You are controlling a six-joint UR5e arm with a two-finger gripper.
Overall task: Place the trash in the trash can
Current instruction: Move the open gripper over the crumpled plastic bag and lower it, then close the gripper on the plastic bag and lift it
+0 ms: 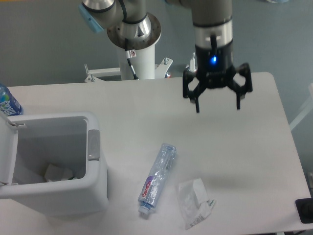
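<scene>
Overhead, the black two-finger gripper [217,105] hangs with its jaws spread wide and empty above the white tabletop [146,107]. Nearer the front edge lie the crushed clear plastic bottle [157,178] and, just beside it, the crumpled clear-white wrapper [193,202]. At left stands the open white rectangular trash can [54,164].

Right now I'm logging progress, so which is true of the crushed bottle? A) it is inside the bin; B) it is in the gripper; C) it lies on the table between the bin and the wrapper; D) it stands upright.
C: the crushed bottle lies flat on the table, right of the white bin and left of the crumpled wrapper, while the open gripper hangs empty above.
</scene>
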